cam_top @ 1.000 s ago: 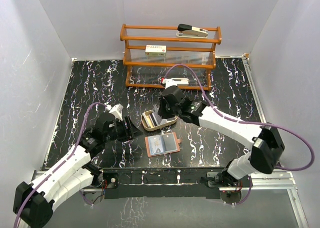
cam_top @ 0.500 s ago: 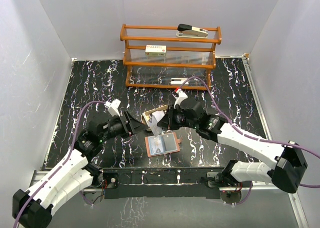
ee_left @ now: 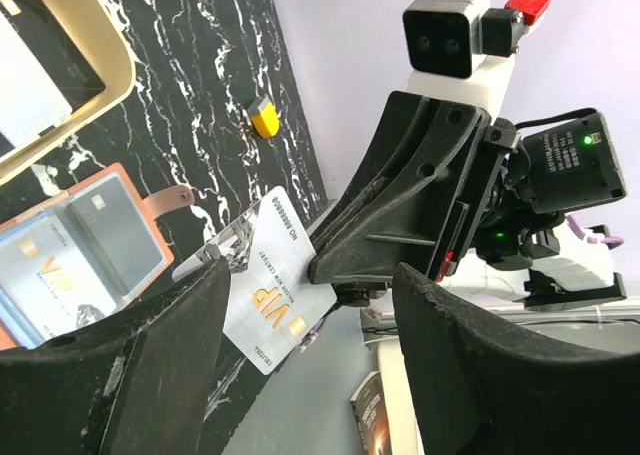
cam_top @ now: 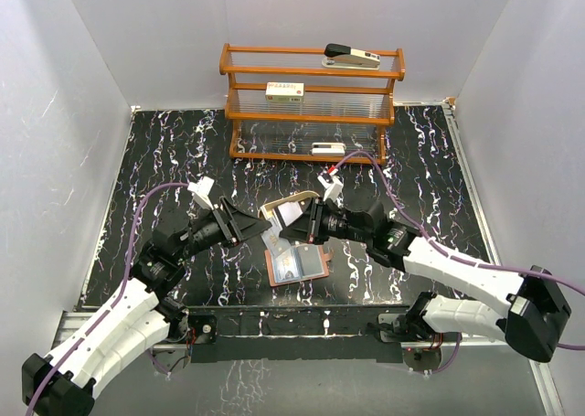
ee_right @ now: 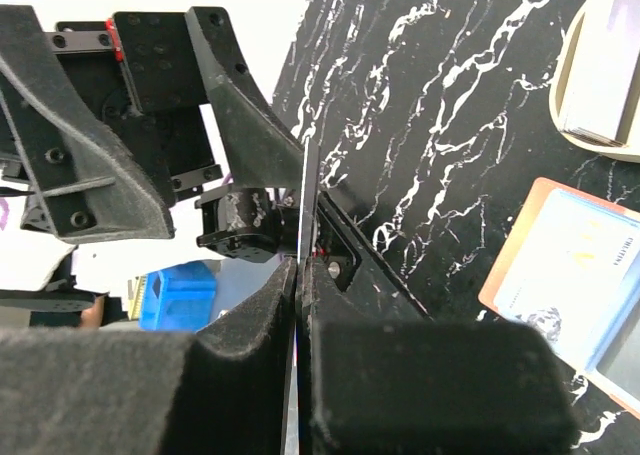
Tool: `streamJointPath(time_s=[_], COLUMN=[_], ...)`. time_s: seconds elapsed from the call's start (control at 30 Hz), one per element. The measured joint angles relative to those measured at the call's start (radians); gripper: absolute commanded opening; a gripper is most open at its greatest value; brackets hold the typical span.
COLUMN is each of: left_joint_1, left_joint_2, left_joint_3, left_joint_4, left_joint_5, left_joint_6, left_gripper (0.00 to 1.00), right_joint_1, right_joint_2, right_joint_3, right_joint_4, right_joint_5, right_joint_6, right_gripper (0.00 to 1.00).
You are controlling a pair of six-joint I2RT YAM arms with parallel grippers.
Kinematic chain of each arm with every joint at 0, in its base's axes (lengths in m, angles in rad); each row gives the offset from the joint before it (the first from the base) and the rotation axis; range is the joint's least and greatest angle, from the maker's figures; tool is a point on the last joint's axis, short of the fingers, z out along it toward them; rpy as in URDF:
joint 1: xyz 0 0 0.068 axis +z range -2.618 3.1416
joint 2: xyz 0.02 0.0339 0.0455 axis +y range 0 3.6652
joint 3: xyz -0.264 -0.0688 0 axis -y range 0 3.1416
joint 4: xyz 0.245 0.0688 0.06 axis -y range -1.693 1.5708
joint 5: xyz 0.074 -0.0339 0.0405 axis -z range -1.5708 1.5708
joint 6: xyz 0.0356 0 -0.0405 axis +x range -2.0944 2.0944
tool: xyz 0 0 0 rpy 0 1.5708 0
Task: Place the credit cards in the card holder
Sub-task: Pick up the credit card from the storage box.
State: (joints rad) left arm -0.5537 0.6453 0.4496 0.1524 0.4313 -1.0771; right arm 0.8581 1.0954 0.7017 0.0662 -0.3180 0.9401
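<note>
right hand (cam_top: 308,224) grips card (ee_left: 266,299) — left hand (cam_top: 243,226) open

Black table (cam_top: 411,160) veined white; reddish-brown card holder (cam_top: 297,264), bluish pockets, centre; silvery card (ee_left: 268,295) lettered gold; tan tray (ee_left: 115,65); orange-brown rack (cam_top: 292,73), top.

Wooden rack (cam_top: 274,73) at the back — stapler (cam_top: 352,57) on top, white box (cam_top: 284,91) beneath — tan tray (ee_left: 112,37) in front

The black, white-veined table (cam_top: 164,160) carries the open card holder (cam_top: 311,268) near its front edge. A tan oval tray (ee_left: 120,60) lies just behind the card holder, and a wooden rack (cam_top: 274,73) stands farther behind it.
</note>
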Motion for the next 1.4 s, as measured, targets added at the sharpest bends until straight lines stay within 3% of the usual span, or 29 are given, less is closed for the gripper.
streamJointPath(time_s=[0.33,0.67,0.8,1.07,1.2,1.37,1.4], left_joint_1=[0.0,0.0,0.0,0.0,0.0,0.0,0.0], left_joint_2=[-0.005,-0.006,-0.006,0.002,0.008,0.031,0.035], left_joint_3=[-0.006,-0.01,-0.03,-0.053,-0.066,-0.09,-0.092], left_joint_4=[0.069,0.087,0.114,0.154,0.193,0.257,0.265], left_joint_5=[0.019,0.025,0.029,0.042,0.048,0.056,0.057], left_joint_6=[-0.029,-0.079,-0.104,-0.136,-0.157,-0.19,-0.195], left_gripper=[0.64,0.66,0.62,0.48,0.31,0.01,0.0], right_joint_1=[0.0,0.0,0.0,0.0,0.0,0.0,0.0], right_joint_2=[-0.073,-0.162,-0.164,-0.164,-0.162,-0.143,-0.139], right_joint_3=[-0.031,-0.028,-0.028,-0.031,-0.045,-0.061,-0.063], right_joint_4=[0.037,-0.019,-0.021,0.022,0.06,0.087,0.088], right_joint_5=[0.009,0.119,0.139,0.128,0.106,0.087,0.084], right_joint_6=[0.039,0.018,0.017,0.055,0.081,0.103,0.107], right_gripper=[0.0,0.0,0.0,0.0,0.0,0.03,0.05])
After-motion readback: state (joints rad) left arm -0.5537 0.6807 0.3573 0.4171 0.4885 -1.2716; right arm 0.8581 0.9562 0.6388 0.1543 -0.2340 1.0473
